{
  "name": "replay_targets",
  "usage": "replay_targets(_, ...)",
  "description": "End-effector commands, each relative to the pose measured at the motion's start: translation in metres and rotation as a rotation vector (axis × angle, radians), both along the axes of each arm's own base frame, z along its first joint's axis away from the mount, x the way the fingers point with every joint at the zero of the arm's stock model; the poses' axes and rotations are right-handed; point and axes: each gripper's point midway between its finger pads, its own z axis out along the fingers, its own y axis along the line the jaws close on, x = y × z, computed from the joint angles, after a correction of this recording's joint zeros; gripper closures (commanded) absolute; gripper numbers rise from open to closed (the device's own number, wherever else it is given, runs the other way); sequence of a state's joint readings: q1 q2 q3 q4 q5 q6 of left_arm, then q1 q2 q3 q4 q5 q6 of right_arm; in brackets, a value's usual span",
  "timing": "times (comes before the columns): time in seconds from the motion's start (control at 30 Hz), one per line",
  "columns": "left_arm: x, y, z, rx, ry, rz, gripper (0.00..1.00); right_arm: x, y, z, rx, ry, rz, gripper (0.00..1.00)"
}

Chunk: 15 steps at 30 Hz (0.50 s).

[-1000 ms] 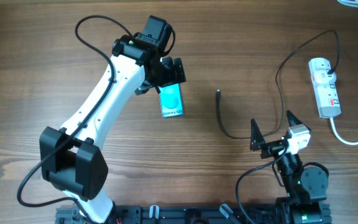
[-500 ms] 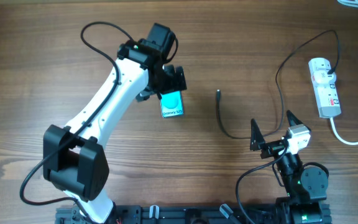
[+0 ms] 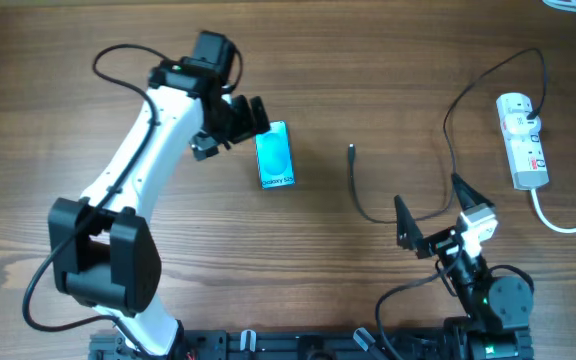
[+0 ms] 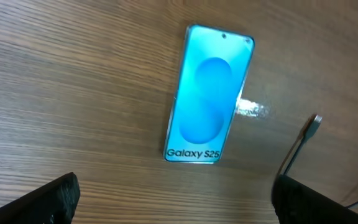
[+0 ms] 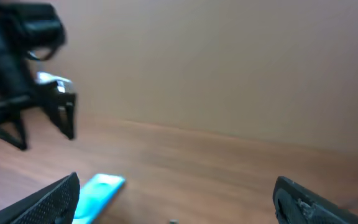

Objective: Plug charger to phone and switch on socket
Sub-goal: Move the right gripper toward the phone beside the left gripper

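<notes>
Left tool (image 3: 230, 132) gapes wide, nothing between its fingers. The flat rectangular phone with a cyan screen and white edge (image 3: 275, 155) lies on the brown wood-grain table (image 3: 68, 80) just off this tool's right side, apart from both fingers. In the left wrist view the phone (image 4: 209, 93) sits ahead of the tool between the two spread fingers, with the "Galaxy S25" end nearest the tool.

Right tool (image 3: 430, 200) is also spread fully and holds nothing. The thin black charger cable (image 3: 354, 185) has its small plug tip ahead and to the left of this tool, between it and the phone and touching neither. The cable curves close past the right tool's fingertips; contact unclear. It then loops up to the white elongated power-strip socket (image 3: 523, 140), well off to this tool's right, with a thick white cord (image 3: 558, 222) trailing from it.
</notes>
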<state>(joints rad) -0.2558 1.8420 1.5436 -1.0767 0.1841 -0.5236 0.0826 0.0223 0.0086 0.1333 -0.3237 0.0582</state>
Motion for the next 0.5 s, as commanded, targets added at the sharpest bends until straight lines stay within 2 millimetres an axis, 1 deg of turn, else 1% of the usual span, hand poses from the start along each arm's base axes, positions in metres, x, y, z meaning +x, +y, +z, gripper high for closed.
replay_targets(0.0, 0.005, 0.011, 0.007, -0.086, -0.016, -0.028, 0.0, -0.009, 0.013, 0.03, 0.105, 0.027, 0.099, 0.0)
replay_targets(0.07, 0.009, 0.018, 0.01, -0.12, -0.026, -0.018, 0.0, -0.006, 0.013, 0.045, 0.126, 0.074, 0.1, 0.0)
replay_targets(0.13, 0.015, 0.029, 0.01, -0.123, -0.04, 0.012, 0.0, 0.002, 0.014, 0.06, 0.125, 0.15, 0.096, 0.0)
replay_targets(0.2, 0.021, 0.045, 0.011, -0.123, -0.049, 0.053, 0.0, 0.023, 0.019, 0.077, 0.117, 0.29, 0.106, 0.0)
replay_targets(0.27, 0.023, 0.057, 0.011, -0.122, -0.051, 0.085, 0.0, 0.045, 0.025, 0.089, 0.112, 0.426, 0.121, 0.0)
replay_targets(0.33, 0.025, 0.066, 0.011, -0.122, -0.053, 0.109, 0.0, 0.07, 0.03, 0.095, 0.107, 0.602, 0.128, 0.0)
replay_targets(0.37, 0.025, 0.069, 0.011, -0.121, -0.053, 0.114, 0.0, 0.082, 0.032, 0.092, 0.099, 0.69, 0.129, 0.0)
replay_targets(0.43, 0.025, 0.07, 0.01, -0.117, -0.056, 0.099, 0.0, 0.105, 0.036, 0.087, 0.099, 0.808, 0.131, 0.0)
replay_targets(0.47, 0.024, 0.07, 0.01, -0.112, -0.056, 0.093, 0.0, 0.118, 0.04, 0.084, 0.133, 0.851, 0.143, 0.0)
